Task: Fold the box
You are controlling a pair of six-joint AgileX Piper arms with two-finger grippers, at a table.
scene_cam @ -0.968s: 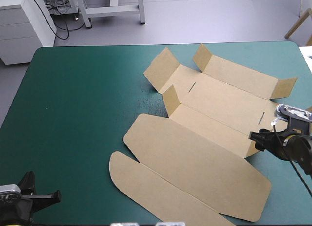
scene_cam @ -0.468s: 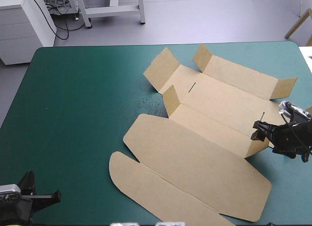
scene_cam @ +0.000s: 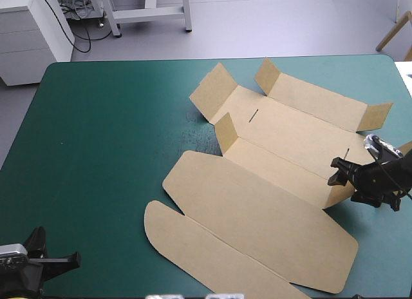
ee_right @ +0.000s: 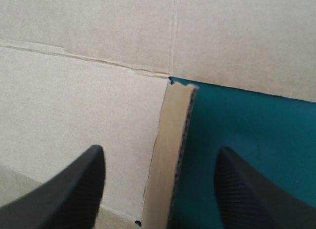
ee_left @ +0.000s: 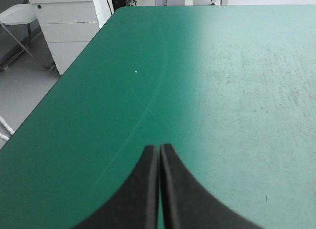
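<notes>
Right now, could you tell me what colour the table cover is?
The cover is teal-green, best seen in the left wrist view.

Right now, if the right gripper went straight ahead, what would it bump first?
Probably the box: its upright flap stands edge-on between the right gripper's open fingers. How close is hard to tell.

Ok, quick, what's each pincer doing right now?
Left pincer: shut, empty.
Right pincer: open, astride a raised flap of the box, not gripping.
</notes>
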